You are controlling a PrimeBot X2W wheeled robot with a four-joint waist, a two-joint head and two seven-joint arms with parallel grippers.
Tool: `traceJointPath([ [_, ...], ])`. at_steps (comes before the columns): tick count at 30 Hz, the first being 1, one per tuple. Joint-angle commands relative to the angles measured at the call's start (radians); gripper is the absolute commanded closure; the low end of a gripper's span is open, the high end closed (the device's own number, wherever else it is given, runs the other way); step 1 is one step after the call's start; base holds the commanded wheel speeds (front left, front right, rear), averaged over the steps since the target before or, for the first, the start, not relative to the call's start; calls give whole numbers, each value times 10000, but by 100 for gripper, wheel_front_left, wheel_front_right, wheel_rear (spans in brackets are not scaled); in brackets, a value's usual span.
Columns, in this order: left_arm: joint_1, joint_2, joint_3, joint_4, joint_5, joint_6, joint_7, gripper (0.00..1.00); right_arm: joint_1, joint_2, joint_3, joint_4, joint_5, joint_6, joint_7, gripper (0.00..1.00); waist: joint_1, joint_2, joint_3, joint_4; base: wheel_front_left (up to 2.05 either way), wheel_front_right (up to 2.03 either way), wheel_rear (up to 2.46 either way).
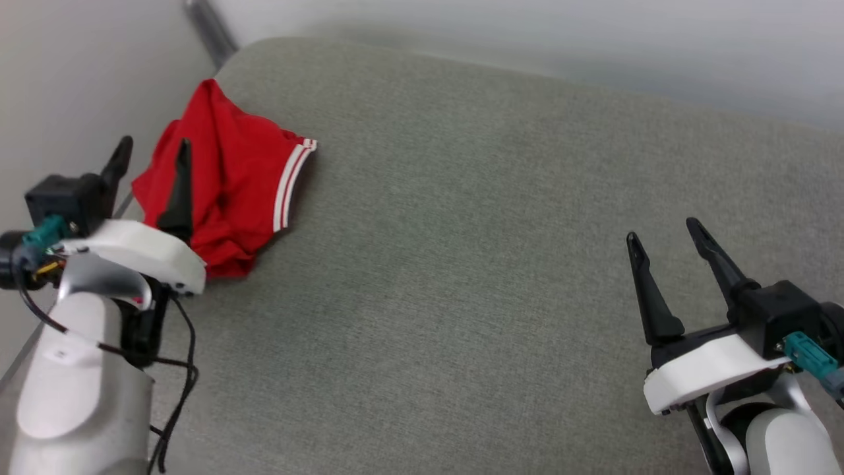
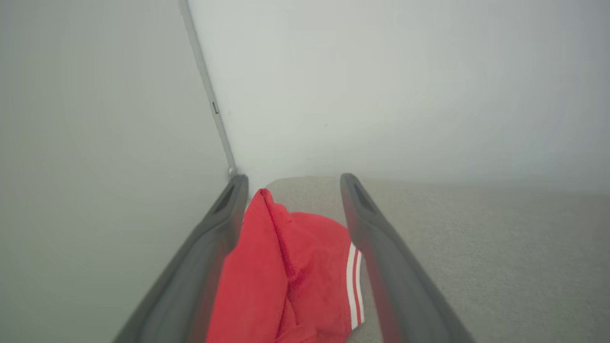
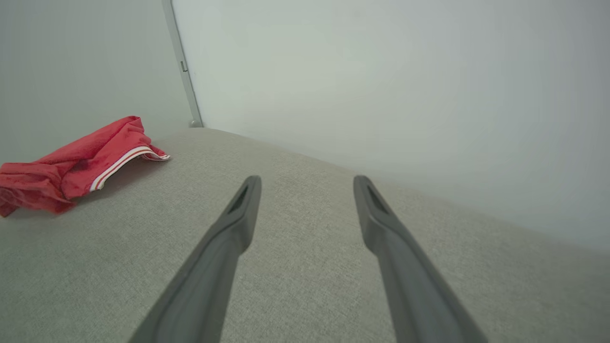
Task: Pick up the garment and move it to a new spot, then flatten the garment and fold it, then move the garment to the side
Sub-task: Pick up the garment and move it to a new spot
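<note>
Crumpled red thin-fabric jersey with striped trim point(image 1: 231, 178) lies at the grey padded cushion's point(image 1: 461, 264) far left corner. The open left pincer point(image 1: 153, 146) frames it and should sink to pinch a thick fold. The right pincer point(image 1: 662, 231) is open and empty.

The garment point(image 1: 224, 185) is lying as thin, soft red cloth, matt and creasing freely, with a ribbed-looking red-and-white striped trim point(image 1: 290, 183) running along one edge. The worktop point(image 1: 461, 277) is wearing a grey woven cover, matt and finely grained. The left gripper point(image 1: 155, 142) and right gripper point(image 1: 661, 229) are showing dark matt fingers rising from smooth white plastic shells that are catching a slight sheen. The wall point(image 1: 593, 39) is looking smooth and matt. Its grey corner strip point(image 1: 210, 30) is perhaps metal, being too blurred to judge.
</note>
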Motion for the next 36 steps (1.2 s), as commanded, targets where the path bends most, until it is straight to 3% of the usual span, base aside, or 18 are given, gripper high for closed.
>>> traceJointPath([
  [1,-215,136,15,199,-176,-61,163,0,-184,-41,15,-48,-18,-5,7,0,-1,0,810,-704,0,0,0],
  [11,-2268,2023,-261,3476,-1349,-296,2428,0,-1032,57,5,30,-41,-3,-242,0,-1,0,2386,-1751,0,0,0],
  [17,-2659,2626,-954,5026,-2498,-293,3868,0,-1352,120,50,270,50,-3,-519,0,-1,0,2828,-2144,0,0,0],
  [23,-2390,2761,-1589,5991,-3681,-294,5310,0,-1586,157,60,509,144,-3,-734,0,-1,0,3064,-2330,0,0,0],
  [24,-2352,2776,-1692,6100,-3823,-293,5499,24,-1617,159,67,549,151,-3,-755,0,-1,0,3079,-2350,0,0,0],
  [25,-2334,2802,-1767,6175,-3960,-288,5606,67,-1643,162,80,587,159,-3,-774,0,-1,0,3088,-2371,0,0,0],
  [26,-2320,2826,-1845,6203,-4051,-287,5618,100,-1671,165,83,626,167,-3,-788,0,-1,0,3084,-2390,0,0,0],
  [31,-2518,3085,-2000,6227,-4177,-294,4755,100,-1632,176,-15,788,99,-3,-908,0,-1,0,2760,-2386,0,0,0],
  [36,-2983,3322,-1991,6326,-3845,-208,3065,100,-1322,180,-124,965,187,-3,-987,0,-1,0,2005,-2265,0,0,0],
])
